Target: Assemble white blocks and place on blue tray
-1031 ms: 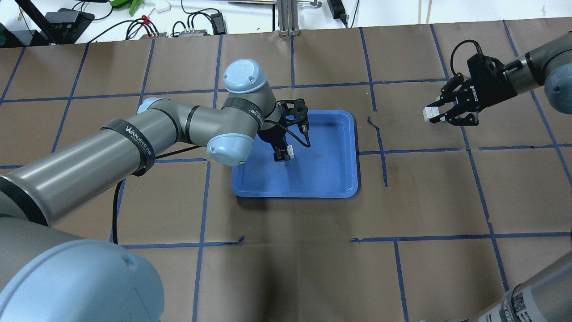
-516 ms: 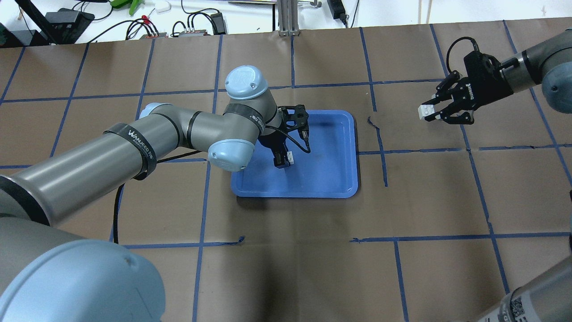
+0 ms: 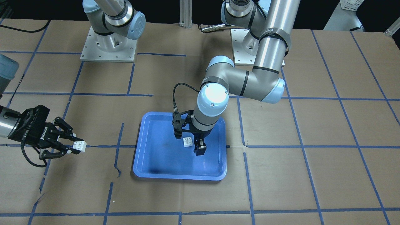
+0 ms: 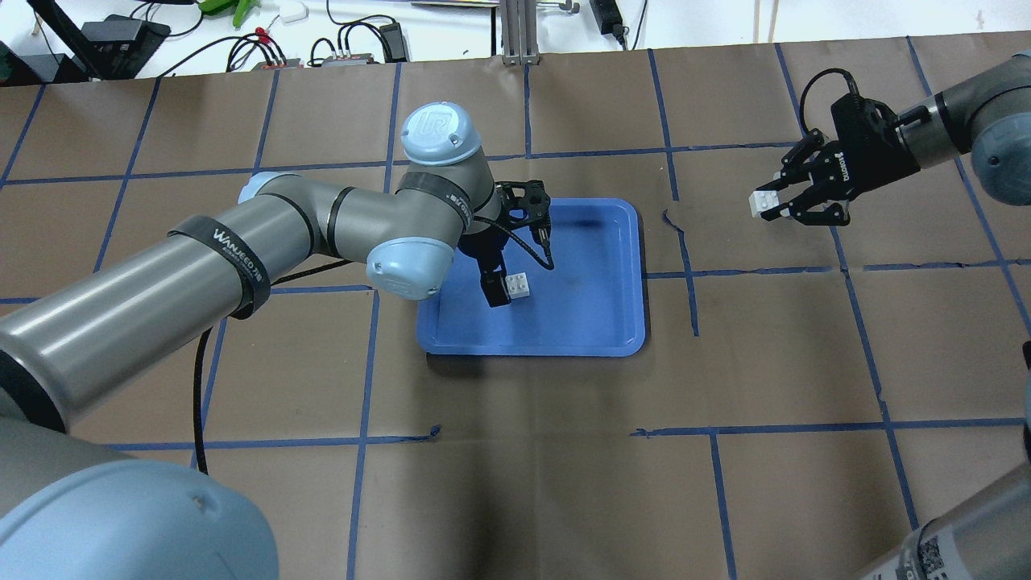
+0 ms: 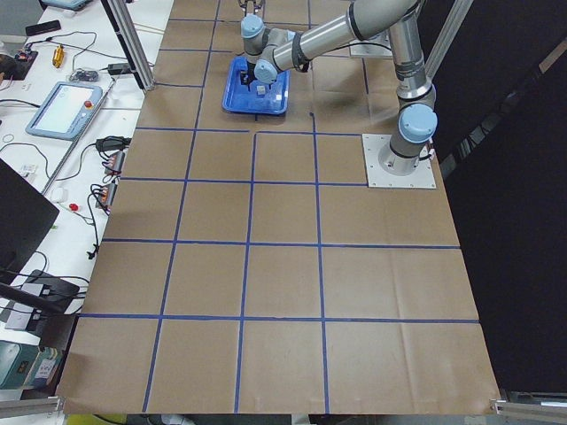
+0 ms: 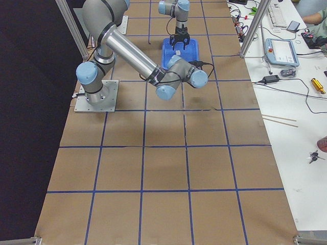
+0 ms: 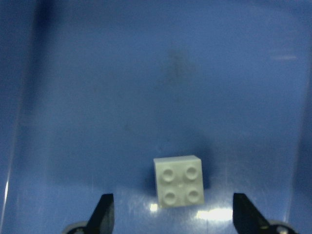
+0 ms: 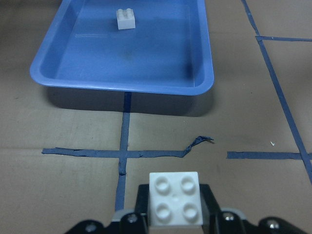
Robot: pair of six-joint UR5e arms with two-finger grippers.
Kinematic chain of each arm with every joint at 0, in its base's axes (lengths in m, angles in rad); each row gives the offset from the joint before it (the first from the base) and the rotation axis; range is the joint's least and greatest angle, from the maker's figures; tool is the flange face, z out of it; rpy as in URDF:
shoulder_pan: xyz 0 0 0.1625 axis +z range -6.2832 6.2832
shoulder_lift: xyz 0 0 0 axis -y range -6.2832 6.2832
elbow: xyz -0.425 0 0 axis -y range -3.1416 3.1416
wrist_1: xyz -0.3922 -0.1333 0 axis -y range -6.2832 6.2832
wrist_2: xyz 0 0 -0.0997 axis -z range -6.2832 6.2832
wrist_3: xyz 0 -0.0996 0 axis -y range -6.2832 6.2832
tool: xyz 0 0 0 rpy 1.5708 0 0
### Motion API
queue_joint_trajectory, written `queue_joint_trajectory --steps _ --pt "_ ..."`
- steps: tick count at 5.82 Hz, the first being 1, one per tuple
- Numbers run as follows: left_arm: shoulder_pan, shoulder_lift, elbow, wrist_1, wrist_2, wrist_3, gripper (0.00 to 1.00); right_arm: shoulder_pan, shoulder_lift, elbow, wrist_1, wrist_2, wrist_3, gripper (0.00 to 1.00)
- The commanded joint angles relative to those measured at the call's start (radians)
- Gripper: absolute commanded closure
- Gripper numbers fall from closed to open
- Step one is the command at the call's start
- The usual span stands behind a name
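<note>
The blue tray [image 4: 596, 322] lies at the table's middle. One white block [image 4: 518, 284] sits studs up on its floor. My left gripper [image 4: 506, 287] hangs open just above and to one side of that block, its fingertips [image 7: 104, 214] apart and not touching it. The front view shows the same block [image 3: 187, 141] beside the left gripper [image 3: 194, 146]. My right gripper [image 4: 772, 207] is far right of the tray, above the paper, shut on the second white block [image 4: 759, 202], studs up in the right wrist view [image 8: 175, 197].
Brown paper with blue tape grid lines [image 4: 685, 266] covers the table. The tray [image 8: 122, 83] and its block [image 8: 126, 18] lie ahead of the right gripper. Cables and electronics [image 4: 266, 48] line the far edge. The left arm's wrist [image 4: 407, 270] hangs beside the tray's left rim.
My right gripper has moved a little left toward the tray with its block. My left wrist has shifted slightly left, and more of the tray's block now shows beside its finger.
</note>
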Motion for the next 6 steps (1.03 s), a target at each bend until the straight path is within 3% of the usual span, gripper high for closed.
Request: queue_joint_trajectory --steps 1,4,6 --pt "0.067 0.141 0.022 -0.193 0.038 -0.003 0.01 0.048 -0.003 0.013 -0.006 0.005 0.039 0.78" --pt "0.153 0.366 0.037 -0.491 0.043 -0.017 0.01 0.236 -0.001 0.039 -0.099 0.008 0.164 0.78" --pt "0.202 0.416 0.046 -0.577 0.066 -0.099 0.01 0.348 0.0 0.178 -0.426 0.032 0.387 0.78"
